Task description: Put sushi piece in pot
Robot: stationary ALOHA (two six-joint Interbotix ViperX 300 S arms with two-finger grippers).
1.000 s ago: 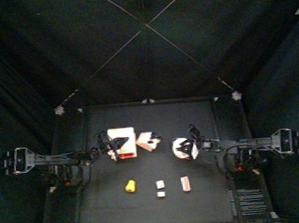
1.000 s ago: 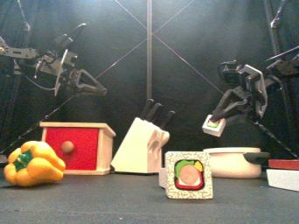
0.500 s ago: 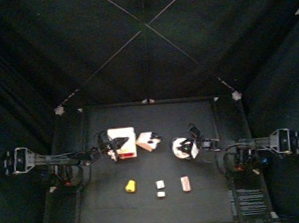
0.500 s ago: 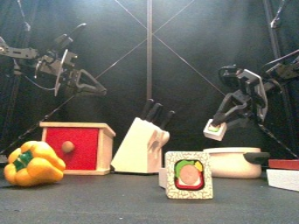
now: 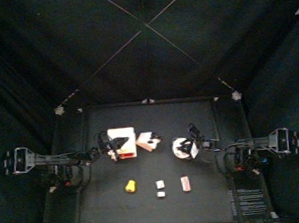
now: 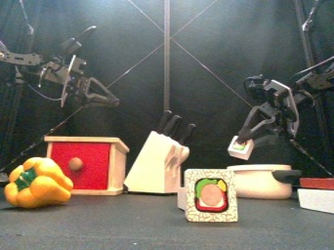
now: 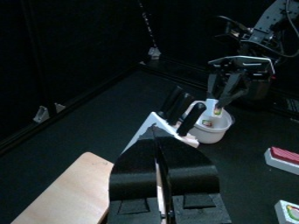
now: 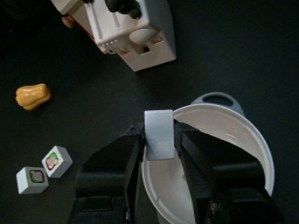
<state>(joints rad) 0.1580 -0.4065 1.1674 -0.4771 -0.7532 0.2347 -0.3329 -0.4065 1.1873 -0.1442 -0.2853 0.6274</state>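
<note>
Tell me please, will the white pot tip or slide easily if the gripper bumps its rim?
The pot looks wide and low, so tipping seems unlikely. It appears to be light toy plastic on the smooth table, so it may slide. Its side handle could turn it when pushed.

The small black table (image 6: 117, 225) carried everything. A white knife block (image 6: 156, 164) stood near its middle — a red box (image 6: 88, 164) just to its left, a yellow pepper (image 6: 37, 184) further left and forward. The pot (image 6: 265, 181) rested to the block's right; a sushi tile (image 6: 210, 195) stood in front.
</note>
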